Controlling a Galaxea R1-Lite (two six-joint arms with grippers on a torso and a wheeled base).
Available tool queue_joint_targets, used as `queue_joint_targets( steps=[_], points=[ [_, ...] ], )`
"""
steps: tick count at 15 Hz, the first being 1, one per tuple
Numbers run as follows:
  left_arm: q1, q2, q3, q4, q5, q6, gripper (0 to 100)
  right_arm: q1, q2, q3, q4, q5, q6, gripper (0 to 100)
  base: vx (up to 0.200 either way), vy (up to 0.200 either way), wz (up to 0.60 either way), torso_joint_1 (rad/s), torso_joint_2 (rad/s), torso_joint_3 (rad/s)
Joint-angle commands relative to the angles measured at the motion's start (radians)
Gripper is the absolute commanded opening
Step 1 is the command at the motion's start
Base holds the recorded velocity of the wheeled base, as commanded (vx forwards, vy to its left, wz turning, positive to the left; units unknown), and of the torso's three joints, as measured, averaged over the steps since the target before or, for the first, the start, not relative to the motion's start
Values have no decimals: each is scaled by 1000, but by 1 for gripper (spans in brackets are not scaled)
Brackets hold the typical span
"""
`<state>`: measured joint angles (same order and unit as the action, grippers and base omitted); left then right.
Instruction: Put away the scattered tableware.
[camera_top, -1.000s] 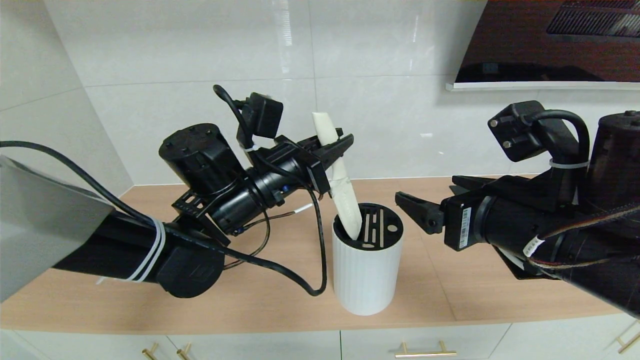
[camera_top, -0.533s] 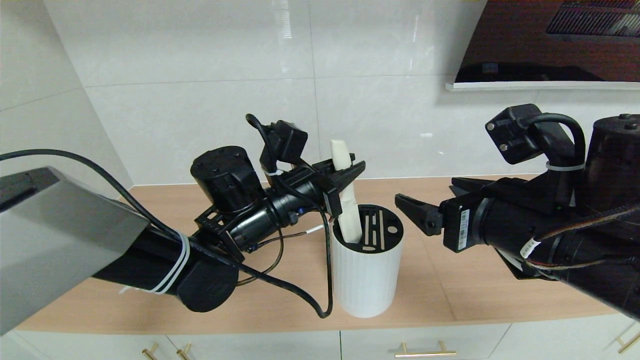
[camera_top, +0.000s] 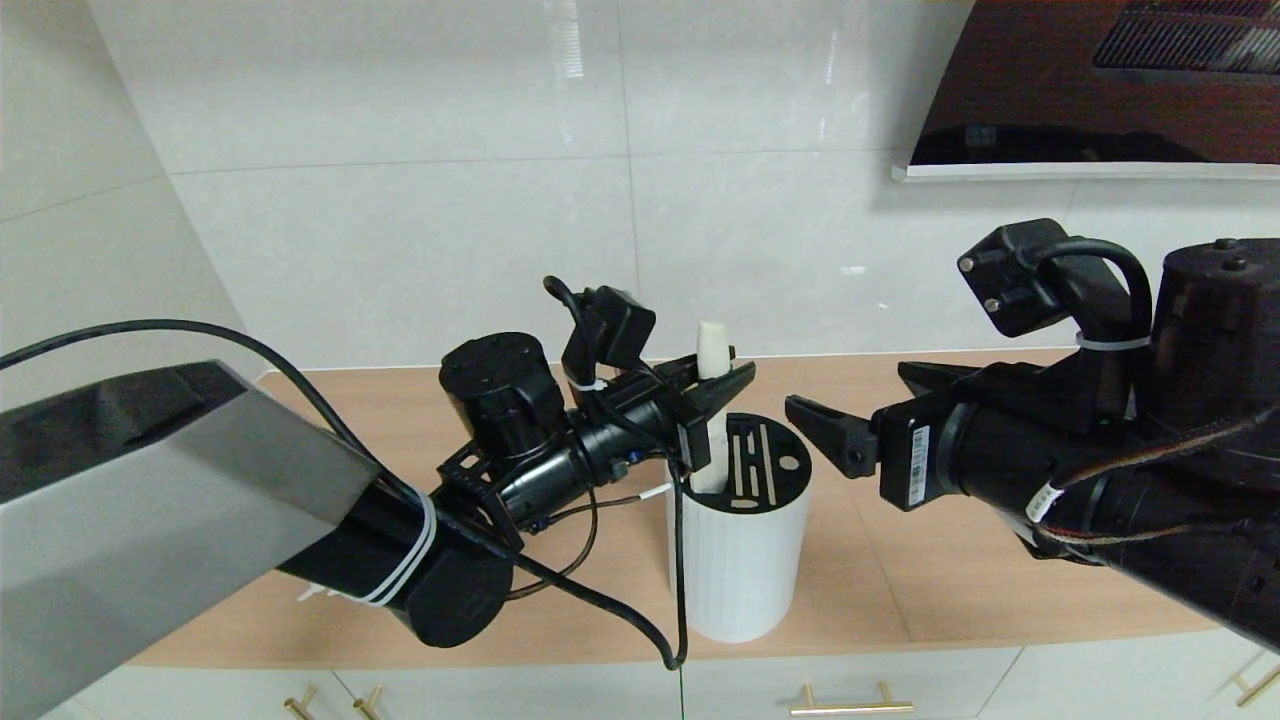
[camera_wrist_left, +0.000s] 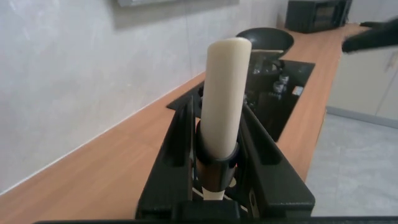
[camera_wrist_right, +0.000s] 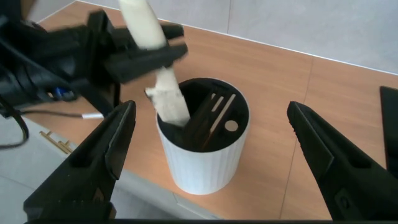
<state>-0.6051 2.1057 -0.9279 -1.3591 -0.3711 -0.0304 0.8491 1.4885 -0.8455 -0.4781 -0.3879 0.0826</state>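
Utensil (camera_top: 711, 348) in white holder (camera_top: 740, 570), clamped by L hand (camera_top: 722, 376), R hand (camera_top: 845, 390) spread

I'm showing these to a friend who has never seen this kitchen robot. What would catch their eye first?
Most likely the left claw, shut on a cream-handled utensil whose lower end is down in the white ribbed holder at the middle of the wooden counter. Next comes the right claw, open wide just beside the holder and holding nothing.
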Motion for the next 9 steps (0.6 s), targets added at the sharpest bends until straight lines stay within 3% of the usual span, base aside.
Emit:
queue_joint_targets(
  steps=[1,7,8,9],
  points=[
    [-5,30,0,0,0,0,0,1,3,0,-1,0,0,100,0,0,0,0,0,0],
    [-5,30,0,-1,9,3,0,1,3,0,-1,0,0,100,0,0,0,0,0,0],
    [-5,25,1,-5,23,10,100,1,3,0,-1,0,0,100,0,0,0,0,0,0],
    [-5,23,1,-11,29,12,100,1,3,0,-1,0,0,100,0,0,0,0,0,0]
  ],
)
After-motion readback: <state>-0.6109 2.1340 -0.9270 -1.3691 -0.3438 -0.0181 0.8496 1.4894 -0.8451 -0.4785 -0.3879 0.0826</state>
